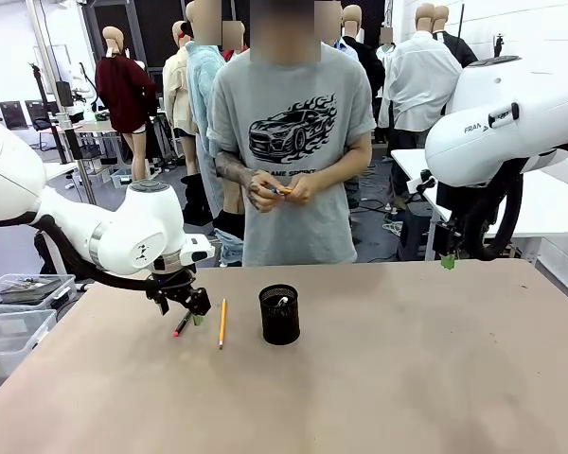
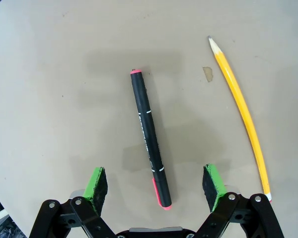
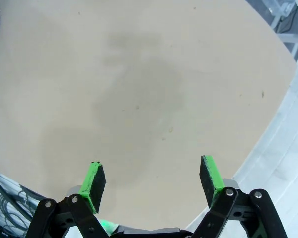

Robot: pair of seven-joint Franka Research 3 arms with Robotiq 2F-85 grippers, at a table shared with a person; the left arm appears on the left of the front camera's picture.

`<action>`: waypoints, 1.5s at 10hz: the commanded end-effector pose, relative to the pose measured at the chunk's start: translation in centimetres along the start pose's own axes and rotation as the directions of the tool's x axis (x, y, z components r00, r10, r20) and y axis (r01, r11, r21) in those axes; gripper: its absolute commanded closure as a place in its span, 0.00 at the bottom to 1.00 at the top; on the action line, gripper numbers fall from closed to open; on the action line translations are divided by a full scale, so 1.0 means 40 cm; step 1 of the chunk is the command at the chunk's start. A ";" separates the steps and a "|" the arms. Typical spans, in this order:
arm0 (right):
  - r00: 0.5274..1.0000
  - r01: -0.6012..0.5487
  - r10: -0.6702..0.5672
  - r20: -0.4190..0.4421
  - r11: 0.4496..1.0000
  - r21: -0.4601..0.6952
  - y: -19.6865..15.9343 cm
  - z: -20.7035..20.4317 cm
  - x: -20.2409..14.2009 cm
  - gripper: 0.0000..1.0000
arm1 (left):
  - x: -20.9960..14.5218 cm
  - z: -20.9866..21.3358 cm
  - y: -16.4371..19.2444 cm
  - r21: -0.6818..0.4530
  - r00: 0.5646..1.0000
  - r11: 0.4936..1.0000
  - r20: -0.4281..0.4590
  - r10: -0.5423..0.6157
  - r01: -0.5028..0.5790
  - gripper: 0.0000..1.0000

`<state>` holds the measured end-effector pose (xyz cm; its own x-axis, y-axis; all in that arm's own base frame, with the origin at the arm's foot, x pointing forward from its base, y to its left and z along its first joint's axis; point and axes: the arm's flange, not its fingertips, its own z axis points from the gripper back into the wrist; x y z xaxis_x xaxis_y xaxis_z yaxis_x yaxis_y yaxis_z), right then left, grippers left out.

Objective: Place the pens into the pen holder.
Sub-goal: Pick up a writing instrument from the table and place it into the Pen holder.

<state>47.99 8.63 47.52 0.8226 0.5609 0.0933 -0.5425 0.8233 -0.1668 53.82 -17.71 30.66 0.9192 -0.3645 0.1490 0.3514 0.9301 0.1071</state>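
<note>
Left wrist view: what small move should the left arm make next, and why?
Probably lower the left gripper and close on the black pen: it lies flat on the table, untouched, its near end between the open jaws.

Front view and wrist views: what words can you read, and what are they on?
"FRA": on the right arm; the rest is cut off.
T-shirt: letters under the car picture, too blurred to read.
Black pen: tiny white print along its side, too small to read.

Clear plastic bins point(image 1: 14, 331) sit left of the tan table point(image 1: 407, 378).
</note>
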 end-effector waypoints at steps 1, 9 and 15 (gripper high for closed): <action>1.000 0.010 -0.010 -0.004 1.000 0.012 0.004 -0.002 0.005 0.06 | 0.020 -0.014 0.002 -0.006 0.999 1.000 -0.028 0.028 -0.028 0.00; 1.000 -0.011 0.011 -0.006 1.000 0.006 0.007 -0.010 0.007 0.06 | 0.027 -0.048 0.013 -0.005 0.998 1.000 -0.064 0.023 -0.024 1.00; 0.999 -0.031 0.031 -0.026 1.000 -0.005 0.011 -0.010 0.010 0.06 | 0.022 -0.038 0.016 -0.037 0.997 0.999 -0.075 -0.007 0.004 1.00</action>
<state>47.94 9.07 47.19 0.8167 0.5712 0.0828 -0.5541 0.8161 -0.1643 55.45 -16.95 30.83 0.9297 -0.3494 0.1168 0.3372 0.9347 0.1122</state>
